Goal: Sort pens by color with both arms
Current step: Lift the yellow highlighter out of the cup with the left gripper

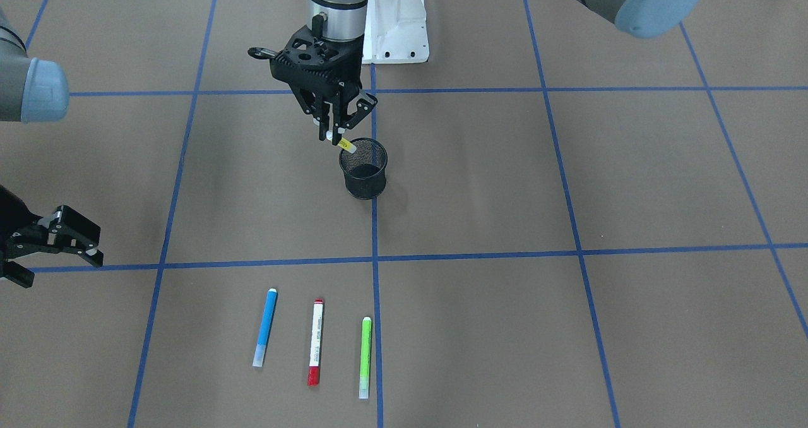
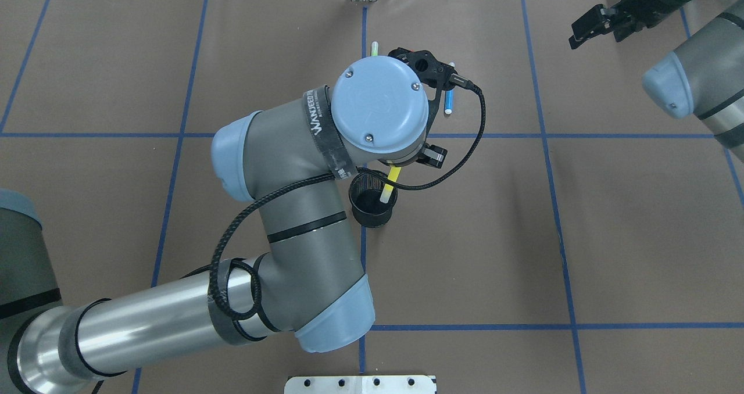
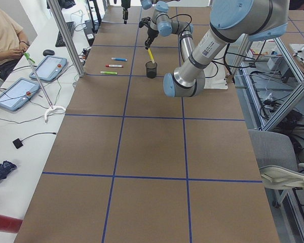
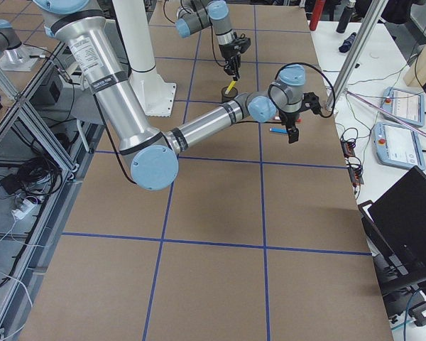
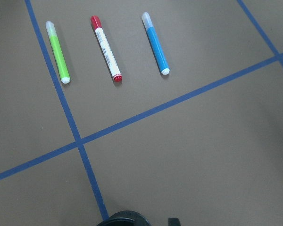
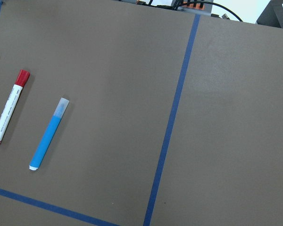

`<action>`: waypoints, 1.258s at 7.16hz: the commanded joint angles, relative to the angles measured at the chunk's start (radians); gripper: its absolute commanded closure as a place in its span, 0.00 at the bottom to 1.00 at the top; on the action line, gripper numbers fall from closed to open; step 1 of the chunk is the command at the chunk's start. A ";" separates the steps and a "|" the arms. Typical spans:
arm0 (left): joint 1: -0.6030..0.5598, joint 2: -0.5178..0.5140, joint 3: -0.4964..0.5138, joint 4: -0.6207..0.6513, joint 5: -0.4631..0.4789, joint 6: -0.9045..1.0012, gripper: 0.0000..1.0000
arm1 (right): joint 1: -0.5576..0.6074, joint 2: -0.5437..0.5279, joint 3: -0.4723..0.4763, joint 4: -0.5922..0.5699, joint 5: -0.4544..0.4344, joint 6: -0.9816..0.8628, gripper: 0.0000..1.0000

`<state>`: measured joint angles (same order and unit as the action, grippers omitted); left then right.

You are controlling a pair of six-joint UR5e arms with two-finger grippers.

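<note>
The L pincer [image 1: 336, 134] is clenched on the yellow pen [image 1: 346, 144], gripping it near the upper end. The pen hangs tilted, not plumb. In the overhead view its lower end sits inside the mouth of the black mesh cup [image 1: 365, 178], w/ the upper end leaning out over the rim toward the far side of the surface [image 1: 505, 182]. Whether the tip touches the cup's bottom can't be told.

The R pincer [image 1: 60, 269] is released, jaws spread & empty, off to the robot's right and well apart from the cup.

The other 3 lie flat beyond the cup from the base: blue pen [image 1: 265, 327], red-and-white pen [image 1: 315, 343], green pen [image 1: 365, 357]. They lie side by side, approx parallel, none touching, long axes running away from the robot. Blue is at the robot's R end of the row and green at the L end, just beside a blue tape line [image 1: 376, 289].

Key relation, as a judgement: yellow's axis is slanted vs. the cup's upright wall, so any lift should follow that lean or it may drag the rim & tip the cup. The free spot past green is on the L arm's side, so that arm looks best placed. To match the row, the pen must come down flat, pointing away from the base.
</note>
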<state>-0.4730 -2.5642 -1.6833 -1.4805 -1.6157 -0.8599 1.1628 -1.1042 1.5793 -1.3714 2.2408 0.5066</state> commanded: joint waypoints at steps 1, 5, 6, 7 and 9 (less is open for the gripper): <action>-0.010 0.019 -0.064 -0.035 0.060 -0.001 0.98 | 0.002 0.000 -0.001 0.000 -0.001 0.001 0.00; -0.042 0.070 -0.062 -0.347 0.177 -0.043 0.98 | 0.037 -0.022 -0.001 -0.092 0.005 -0.009 0.00; -0.038 0.131 -0.059 -0.477 0.242 -0.074 0.98 | 0.038 -0.031 0.002 -0.089 0.003 -0.010 0.00; -0.041 0.187 -0.041 -0.618 0.322 -0.074 0.98 | 0.038 -0.032 0.008 -0.089 0.002 -0.010 0.00; -0.045 0.190 0.093 -0.867 0.452 -0.093 0.98 | 0.037 -0.042 0.008 -0.081 -0.001 -0.008 0.00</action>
<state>-0.5160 -2.3837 -1.6663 -2.1831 -1.2555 -0.9394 1.2003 -1.1397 1.5867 -1.4568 2.2415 0.4975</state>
